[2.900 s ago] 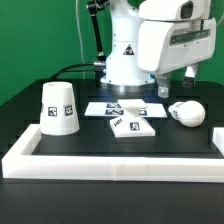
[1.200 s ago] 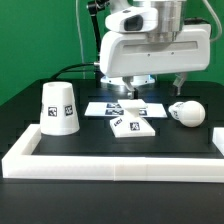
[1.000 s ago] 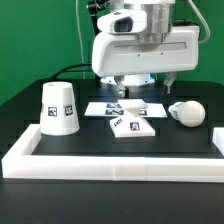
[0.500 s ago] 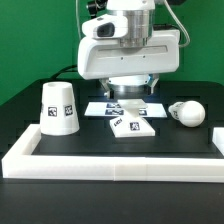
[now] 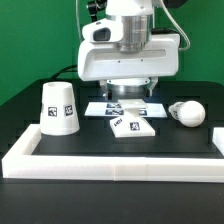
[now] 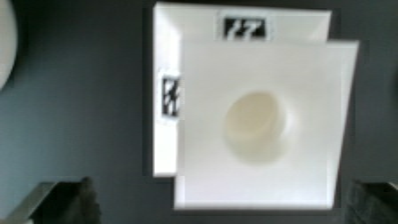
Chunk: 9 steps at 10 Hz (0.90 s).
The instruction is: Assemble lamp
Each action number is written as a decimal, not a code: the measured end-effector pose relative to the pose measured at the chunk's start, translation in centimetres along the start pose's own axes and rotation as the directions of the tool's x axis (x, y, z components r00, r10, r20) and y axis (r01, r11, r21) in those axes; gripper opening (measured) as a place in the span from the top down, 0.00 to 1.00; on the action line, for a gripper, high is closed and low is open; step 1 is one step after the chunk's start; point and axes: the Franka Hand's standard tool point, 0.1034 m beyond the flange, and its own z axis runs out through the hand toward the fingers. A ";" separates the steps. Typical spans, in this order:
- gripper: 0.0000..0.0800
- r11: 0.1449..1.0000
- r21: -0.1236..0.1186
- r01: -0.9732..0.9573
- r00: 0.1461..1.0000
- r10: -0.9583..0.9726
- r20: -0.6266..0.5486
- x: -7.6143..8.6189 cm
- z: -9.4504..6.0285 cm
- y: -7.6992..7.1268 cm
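The lamp's flat square base [image 5: 130, 126] lies on the black table at the middle, tag up. The cup-like shade [image 5: 60, 106] stands at the exterior view's left. The rounded bulb [image 5: 187, 112] lies at the exterior view's right. My gripper [image 5: 129, 96] hangs above the base, apart from it. In the wrist view the base [image 6: 267, 90] fills the middle with its oval socket hole [image 6: 254, 125]. My gripper [image 6: 221, 208] is open and empty, one dark finger [image 6: 61, 204] at each side of the base.
The marker board [image 5: 98, 108] lies flat behind the base. A long white border rail [image 5: 120, 161] runs along the front and up both sides. A green wall stands behind.
My arm has swung toward the exterior view's left, from near the bulb to straight over the base. The lamp parts have not moved.
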 end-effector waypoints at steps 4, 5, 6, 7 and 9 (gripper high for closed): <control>0.12 1.000 0.005 0.002 1.000 -0.002 0.024 -1.0 1.4 -0.9; 0.12 1.000 0.004 0.007 1.000 -0.007 0.021 -1.0 1.5 -1.0; 0.12 1.000 0.004 0.008 1.000 -0.008 0.018 -0.9 1.8 -0.9; 0.12 1.000 0.003 0.012 1.000 -0.012 0.016 -0.9 2.3 -0.9; 0.12 1.000 0.001 0.027 1.000 -0.027 0.008 -0.8 2.9 -1.2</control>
